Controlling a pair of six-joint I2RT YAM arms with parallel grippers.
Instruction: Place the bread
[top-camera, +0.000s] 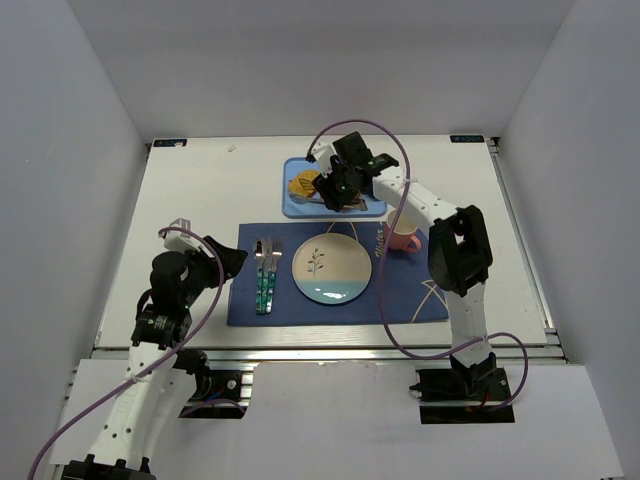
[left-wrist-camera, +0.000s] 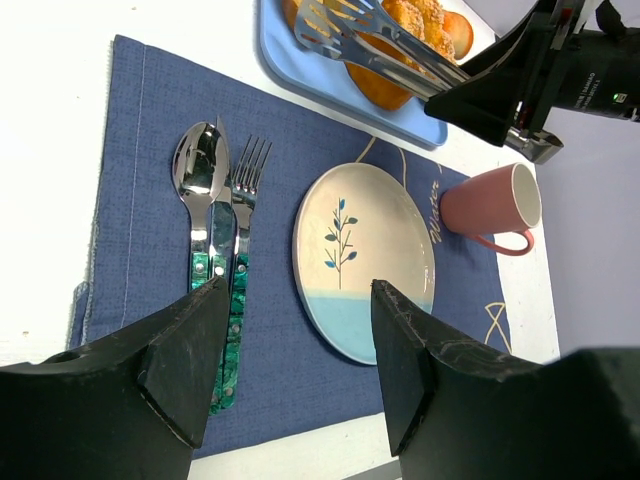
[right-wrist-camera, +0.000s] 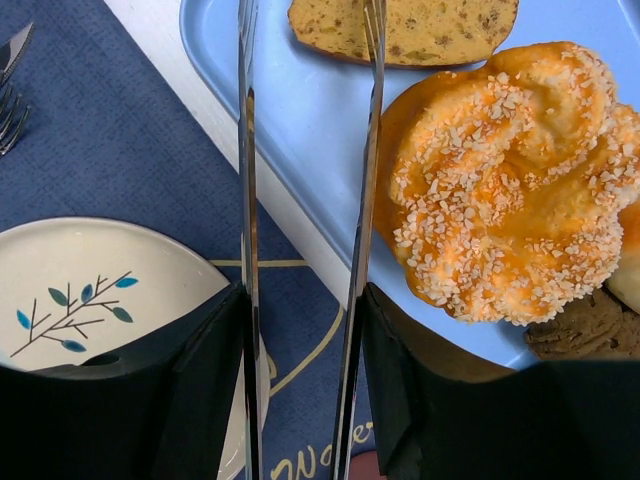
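The right arm (top-camera: 455, 250) is being held stretched forward from its base, with the elbow raised and the forearm angled leftward toward the far middle. Its wrist (top-camera: 352, 160) is being pitched downward. The right gripper (right-wrist-camera: 300, 300) is being held partly open around tongs (right-wrist-camera: 247, 150), with one finger pressed against the outside of each blade and the blades standing apart. The left arm (top-camera: 160, 300) is being held folded close above its base at the near left, with the wrist turned rightward. The left gripper (left-wrist-camera: 298, 300) is being held with its jaws spread wide and empty.
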